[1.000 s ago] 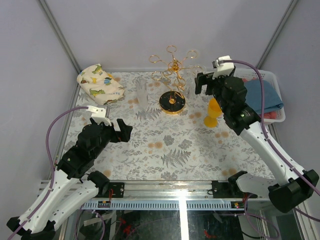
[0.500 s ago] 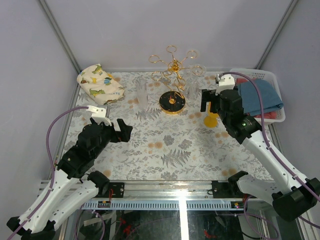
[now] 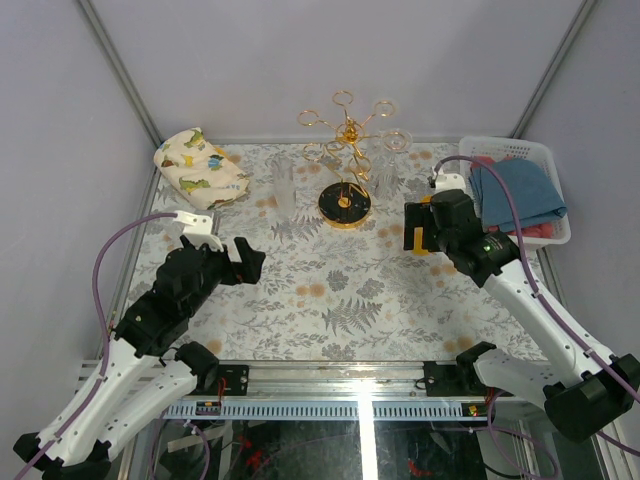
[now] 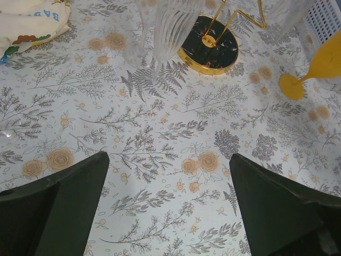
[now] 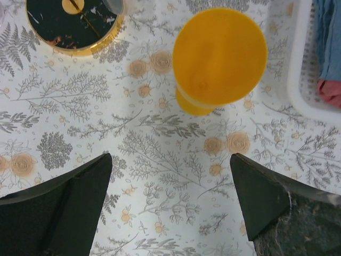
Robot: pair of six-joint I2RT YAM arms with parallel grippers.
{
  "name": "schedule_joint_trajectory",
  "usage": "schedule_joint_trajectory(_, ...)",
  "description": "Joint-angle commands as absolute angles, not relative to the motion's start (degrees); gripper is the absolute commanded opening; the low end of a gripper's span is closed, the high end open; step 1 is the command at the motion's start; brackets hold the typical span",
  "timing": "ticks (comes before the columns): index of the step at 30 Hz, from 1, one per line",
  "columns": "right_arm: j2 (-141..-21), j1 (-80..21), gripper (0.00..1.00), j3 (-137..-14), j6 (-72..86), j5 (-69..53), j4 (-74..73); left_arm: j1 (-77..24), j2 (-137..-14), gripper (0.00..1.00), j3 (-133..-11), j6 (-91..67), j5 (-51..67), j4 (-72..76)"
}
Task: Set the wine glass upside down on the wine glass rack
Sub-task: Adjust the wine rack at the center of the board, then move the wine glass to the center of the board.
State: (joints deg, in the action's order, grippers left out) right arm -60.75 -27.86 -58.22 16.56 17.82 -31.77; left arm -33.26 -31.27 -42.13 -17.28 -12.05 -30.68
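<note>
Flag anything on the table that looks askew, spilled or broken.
Nothing stands out. The rack stands upright on its base, and the yellow glass stands on its foot on the table, apart from the rack. No spill or damage shows.

The wine glass rack (image 3: 345, 203) stood at the far middle of the table (image 3: 330, 300). Another glass (image 3: 284, 190) stood just left of its base, and the wine glass (image 5: 219, 56) stood to its right. A bundled cloth (image 3: 200, 167) lay in the far-left corner. A basket (image 3: 525, 148) sat at the far right, with folded cloths (image 3: 515, 190) in it.
</note>
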Motion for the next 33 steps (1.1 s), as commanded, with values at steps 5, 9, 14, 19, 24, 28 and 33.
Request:
schedule_joint_trajectory(5, -60.49, -28.14, 0.99, -60.49, 24.22, 17.75, -39.67, -33.05, -34.1, 0.96, -43.32, -18.98, -14.16, -29.64)
schedule_joint_trajectory(9, -61.0, -28.2, 0.99, -60.31, 24.11, 17.45, -41.61, -33.0, -36.15, 0.96, -44.05, -20.45, -14.34, -26.95)
schedule_joint_trajectory(14, -60.27, -28.21, 0.99, -57.91, 23.86, 19.55, -41.18, -33.05, -39.74, 0.97, -45.09, -19.84, -14.9, -23.69)
schedule_joint_trajectory(19, -57.53, -28.2, 0.99, -54.69, 24.98, 14.88, -38.8, -33.05, -45.04, 1.0, -46.73, -19.94, -15.43, -19.74)
schedule_joint_trajectory(24, -53.59, -28.18, 0.99, -50.51, 25.22, 10.01, -33.67, -33.06, -51.22, 1.0, -49.5, -19.55, -16.03, -15.27)
schedule_joint_trajectory(28, -52.9, -28.21, 0.99, -49.5, 24.74, 10.15, -33.31, -33.07, -57.57, 1.0, -52.84, -18.48, -19.15, -12.41)
schedule_joint_trajectory(33, -52.8, -28.2, 0.99, -49.26, 23.77, 10.07, -33.94, -33.04, -65.28, 1.0, -55.42, -15.3, -24.66, -8.33)
